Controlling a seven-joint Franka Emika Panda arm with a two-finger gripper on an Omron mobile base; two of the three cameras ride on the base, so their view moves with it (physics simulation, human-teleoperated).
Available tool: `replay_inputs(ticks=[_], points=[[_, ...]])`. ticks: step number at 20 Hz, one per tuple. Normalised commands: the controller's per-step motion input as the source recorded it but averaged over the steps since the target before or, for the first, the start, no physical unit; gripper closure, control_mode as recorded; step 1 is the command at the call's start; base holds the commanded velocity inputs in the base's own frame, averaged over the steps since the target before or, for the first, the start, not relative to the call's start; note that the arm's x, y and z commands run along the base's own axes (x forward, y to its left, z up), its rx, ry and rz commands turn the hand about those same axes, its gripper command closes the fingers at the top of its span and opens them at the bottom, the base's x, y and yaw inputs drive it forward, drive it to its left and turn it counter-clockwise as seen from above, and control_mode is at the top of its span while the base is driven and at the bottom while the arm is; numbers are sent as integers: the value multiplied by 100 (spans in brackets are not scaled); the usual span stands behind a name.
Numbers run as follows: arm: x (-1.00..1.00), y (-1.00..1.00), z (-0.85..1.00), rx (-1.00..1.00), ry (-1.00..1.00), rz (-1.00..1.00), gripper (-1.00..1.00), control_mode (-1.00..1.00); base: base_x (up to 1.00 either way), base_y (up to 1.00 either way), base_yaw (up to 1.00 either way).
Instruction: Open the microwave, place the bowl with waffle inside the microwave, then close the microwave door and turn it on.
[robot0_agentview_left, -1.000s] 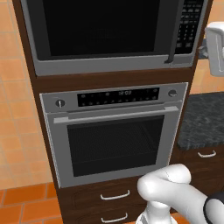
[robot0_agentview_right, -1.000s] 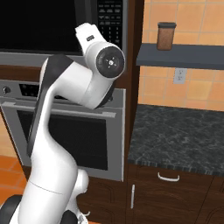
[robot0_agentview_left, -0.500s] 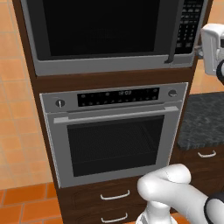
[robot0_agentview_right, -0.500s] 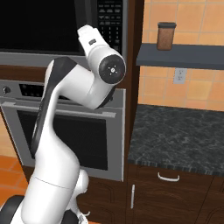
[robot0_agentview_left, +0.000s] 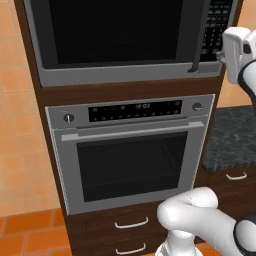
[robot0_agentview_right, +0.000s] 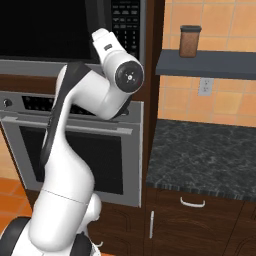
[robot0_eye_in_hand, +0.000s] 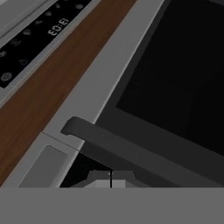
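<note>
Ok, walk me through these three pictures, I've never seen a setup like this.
It is a simulated kitchen with a white robot arm on a driving base. Two pictures come from cameras on the base, behind the arm to its left and right. They show the microwave built in above a silver oven, with a dark counter alongside. The third comes from a camera on the hand, close to the microwave door and its dark handle. The gripper is shut and holds nothing visible.
</note>
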Motion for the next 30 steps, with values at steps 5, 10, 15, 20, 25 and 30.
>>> replay_inputs(ticks=[5, 10, 15, 20, 25, 30], points=[[24, 1, -9, 0, -1, 0, 100, -100, 0, 0, 0], [22, 0, -4, 0, -4, 0, 100, -100, 0, 0, 0], [22, 0, 0, 0, -7, -1, 100, -100, 0, 0, 0], [22, 0, -1, 0, -8, -2, 100, -100, 0, 0, 0], [22, 0, -1, 0, -7, -2, 100, -100, 0, 0, 0], [18, -1, -8, 0, -1, -6, 100, -100, 0, 0, 0]])
